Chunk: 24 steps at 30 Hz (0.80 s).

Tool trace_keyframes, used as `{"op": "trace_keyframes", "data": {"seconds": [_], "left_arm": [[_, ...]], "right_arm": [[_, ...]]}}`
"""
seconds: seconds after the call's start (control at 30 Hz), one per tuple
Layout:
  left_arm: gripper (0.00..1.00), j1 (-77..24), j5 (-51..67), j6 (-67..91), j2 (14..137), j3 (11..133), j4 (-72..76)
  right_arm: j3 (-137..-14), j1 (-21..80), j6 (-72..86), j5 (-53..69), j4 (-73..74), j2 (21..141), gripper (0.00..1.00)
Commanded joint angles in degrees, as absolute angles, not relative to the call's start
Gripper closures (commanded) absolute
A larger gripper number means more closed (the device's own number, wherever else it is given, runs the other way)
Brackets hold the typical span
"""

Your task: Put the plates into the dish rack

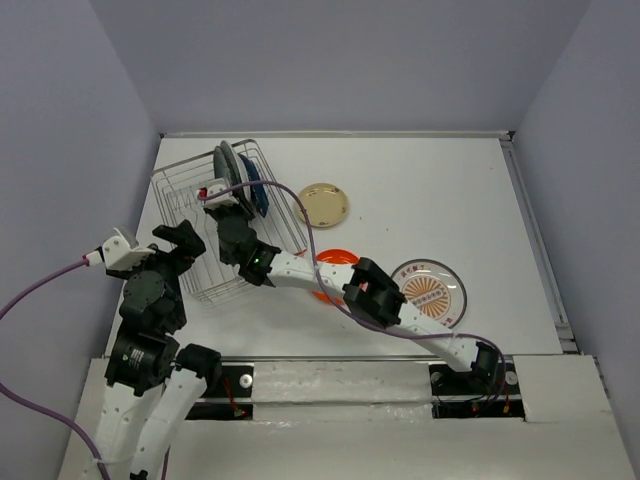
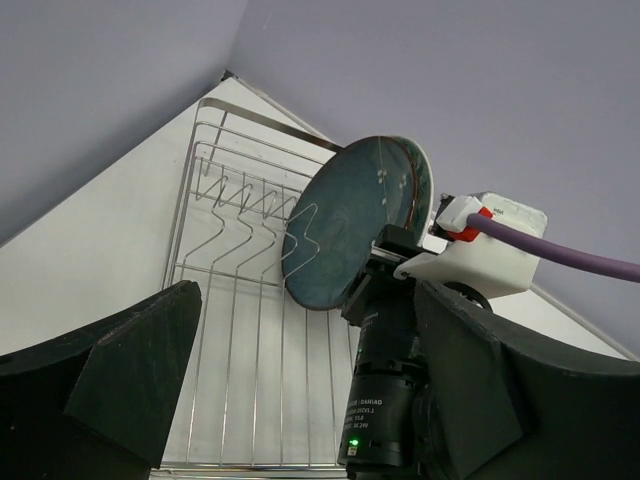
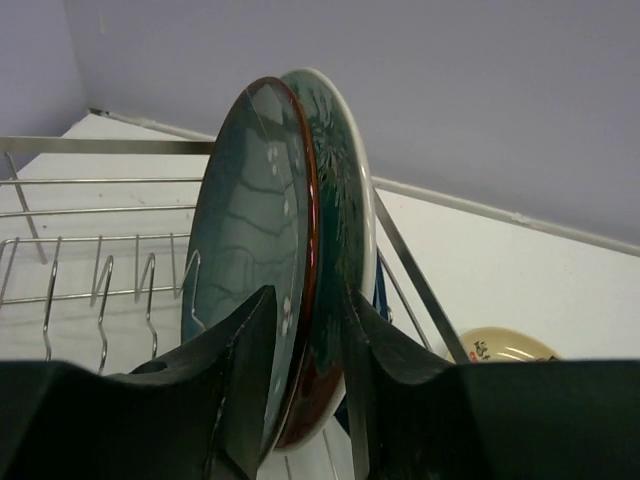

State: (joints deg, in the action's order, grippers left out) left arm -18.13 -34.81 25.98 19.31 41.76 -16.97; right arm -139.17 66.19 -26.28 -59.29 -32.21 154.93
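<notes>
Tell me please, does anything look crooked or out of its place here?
The dish rack sits skewed to the table edges. In it, the red-rimmed teal plate between the right gripper's open fingers lies against the cream-rimmed plate behind, with no gap visible; they may be sharing one slot.

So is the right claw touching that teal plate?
Not touching. The right wrist view shows the right gripper, fingers open around the teal plate at its lower rim, with a gap.
</notes>
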Motion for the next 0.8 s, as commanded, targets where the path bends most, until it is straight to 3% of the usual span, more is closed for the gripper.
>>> {"op": "trace_keyframes", "data": {"seconds": [0.0,0.33,0.47,0.57,0.6,0.77], "left_arm": [[0.01,-17.32,-34.98,26.19,20.3,43.16,-14.41],[0.01,-15.65,-31.99,25.32,20.39,42.19,-13.01],[0.01,-15.73,-29.89,24.7,20.39,41.75,-12.48],[0.01,-15.64,-26.73,24.17,20.04,41.22,-11.78],[0.01,-15.73,-24.89,23.82,19.87,40.87,-11.52],[0.01,-16.26,-21.54,23.2,19.69,40.25,-10.29]], "right_arm": [[-134.49,65.83,-19.61,-61.35,-34.9,147.58,0.61],[-105.58,65.83,1.04,-50.47,-24.27,121.93,0.33],[-90.74,65.83,8.94,-45.1,-21.01,109.36,0.31],[-77.99,60.31,17.72,-35.72,-11.72,98.64,0.32],[-70.48,55.33,24.37,-27.16,-8.21,93.39,0.34],[-50.12,42.55,33.66,-12.92,-7.3,80.26,0.39]]}}
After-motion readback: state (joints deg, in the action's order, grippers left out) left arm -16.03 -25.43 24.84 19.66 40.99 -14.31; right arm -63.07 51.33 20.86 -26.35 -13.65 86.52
